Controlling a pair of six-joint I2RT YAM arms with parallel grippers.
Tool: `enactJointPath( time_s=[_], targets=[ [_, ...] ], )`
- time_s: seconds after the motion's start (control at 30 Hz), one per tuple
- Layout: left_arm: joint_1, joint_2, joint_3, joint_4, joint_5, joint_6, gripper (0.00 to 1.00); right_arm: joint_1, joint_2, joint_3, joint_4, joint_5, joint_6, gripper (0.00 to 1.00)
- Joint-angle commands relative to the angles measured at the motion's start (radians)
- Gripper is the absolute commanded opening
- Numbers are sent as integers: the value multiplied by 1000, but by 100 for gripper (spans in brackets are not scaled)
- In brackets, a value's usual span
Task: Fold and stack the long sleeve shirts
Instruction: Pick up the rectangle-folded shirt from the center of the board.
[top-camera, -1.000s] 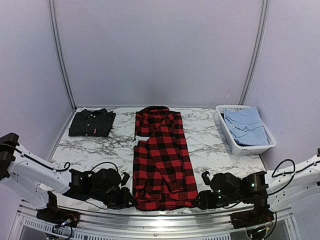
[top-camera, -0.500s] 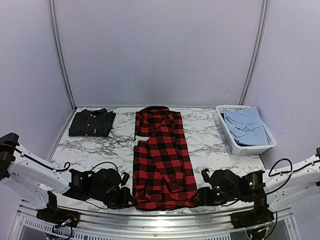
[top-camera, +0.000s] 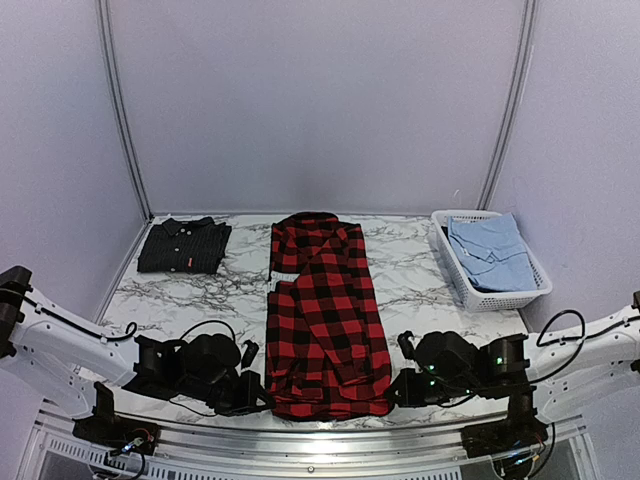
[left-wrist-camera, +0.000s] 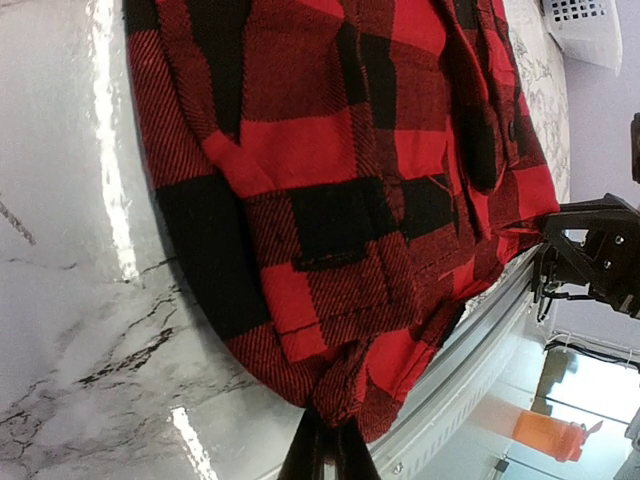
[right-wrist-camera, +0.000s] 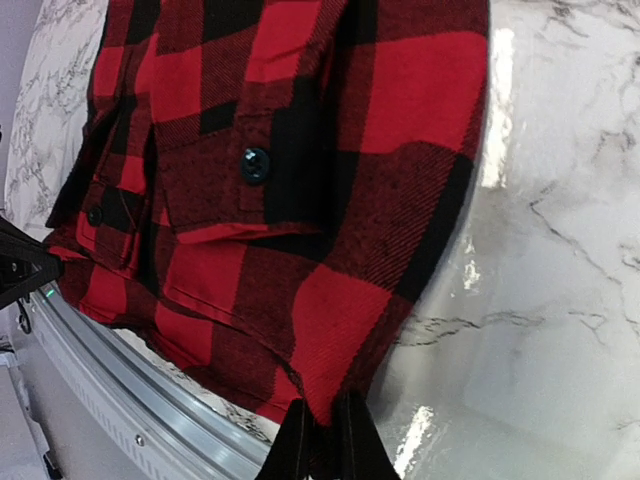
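My right hand (top-camera: 398, 390) has moved in; it and my left hand (top-camera: 262, 402) now pinch the near corners of the plaid shirt (top-camera: 325, 310). Next, I judge: fold the hem toward the collar.

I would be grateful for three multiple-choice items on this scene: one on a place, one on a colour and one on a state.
1. Where does the folded dark shirt lie?
A) at the far left of the table
B) at the near right edge
C) hanging on the back wall

2. What colour is the garment in the white basket?
A) green
B) yellow
C) light blue

3. How do the left gripper and right gripper stand at the plaid shirt?
A) both wide open above it
B) both shut on its near corners
C) both resting on its collar

Answers:
1 A, since the top view shows it by the left wall at the far edge.
2 C, since pale blue cloth fills the basket.
3 B, since each wrist view shows fingers pinched on plaid cloth.
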Motion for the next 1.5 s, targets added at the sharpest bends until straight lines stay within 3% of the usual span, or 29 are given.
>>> enactJointPath(
  time_s=[0.0,0.17,0.27,0.67,0.73,0.9,1.13,1.47],
  targets=[
    [-6,-30,47,-46,-36,19,2,-6,-7,78,-44,46,-30,8],
    [-5,-8,67,-50,-41,31,2,-21,41,102,-21,38,-46,34],
    [-6,18,72,-42,-21,25,6,-22,66,101,-12,30,-45,43],
    [-8,-109,16,-106,-38,7,50,-69,-43,-17,-23,36,-15,69],
    [-7,-116,17,-124,-52,3,56,-99,-52,-37,5,15,-24,71],
    [23,-106,-1,-144,-78,-36,58,-144,-10,-25,65,-28,-61,71],
    [105,9,28,-99,-72,-12,54,-178,114,55,96,-53,-117,70],
    [109,196,170,-181,-39,48,44,-206,184,80,125,-57,-149,69]
  ],
)
